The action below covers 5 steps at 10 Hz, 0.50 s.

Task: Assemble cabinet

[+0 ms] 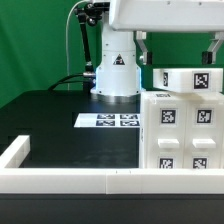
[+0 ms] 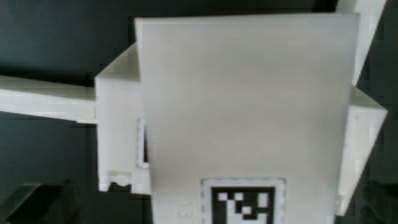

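A low white rail runs along the near edge of the black worktop and turns up the edge on the exterior view's left. This leaves a wide bare stretch from that corner to the middle of the table. The marker board lies flat near the centre, just in front of the arm's base, which stands at the far edge. The cabinet body fills the near corner on the exterior view's right, close behind the rail, and its tagged front faces the camera. A smaller tagged block shows above and behind the body (it rests on the body). On that side there is little free room. The arm reaches forward from its base and over that corner, with the white hand at the top of the frame pointing straight down. The gripper hangs directly above the smaller block. Its dark fingers are spread wide, one toward each end of the block. They stand free of it. In the wrist view a broad white panel with one tag fills about half the frame, very close beneath the camera.
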### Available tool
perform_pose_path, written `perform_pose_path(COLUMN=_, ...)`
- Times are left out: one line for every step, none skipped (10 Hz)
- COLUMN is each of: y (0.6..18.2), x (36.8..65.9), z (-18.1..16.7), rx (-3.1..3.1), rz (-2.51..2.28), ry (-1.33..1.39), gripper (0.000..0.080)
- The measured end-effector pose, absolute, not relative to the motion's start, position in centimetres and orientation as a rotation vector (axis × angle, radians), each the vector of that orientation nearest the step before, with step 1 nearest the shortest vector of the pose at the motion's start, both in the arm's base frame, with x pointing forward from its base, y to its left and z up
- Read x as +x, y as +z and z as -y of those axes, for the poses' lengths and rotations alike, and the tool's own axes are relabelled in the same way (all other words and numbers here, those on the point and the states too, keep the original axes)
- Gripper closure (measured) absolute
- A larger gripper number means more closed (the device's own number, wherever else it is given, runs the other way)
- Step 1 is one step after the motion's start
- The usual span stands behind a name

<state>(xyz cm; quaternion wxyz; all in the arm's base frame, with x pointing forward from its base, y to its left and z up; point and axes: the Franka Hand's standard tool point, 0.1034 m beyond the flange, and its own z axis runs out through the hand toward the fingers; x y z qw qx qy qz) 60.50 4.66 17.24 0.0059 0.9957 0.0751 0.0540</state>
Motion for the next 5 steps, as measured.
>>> perform_pose_path(y=17.0, x=60.3, z=-4.9, rx=3.120, rz=-0.227, ry=0.133, gripper=0.0002)
perform_pose_path(y=16.9, x=60.4, z=-5.2, rx=3.121, rz=-0.227, ry=0.118, gripper=0.0002)
perform_pose_path(y=16.7, x=60.6, z=-5.4, rx=3.119, rz=-0.232, ry=0.113, gripper=0.0002)
perform_pose_path(y=16.3, x=60.6, z=-5.4, rx=3.118, rz=-0.235, ry=0.102, gripper=0.0002)
perform_pose_path(y=15.8, x=60.5, z=-5.6, rx=3.117, rz=-0.241, ry=0.087, gripper=0.0002)
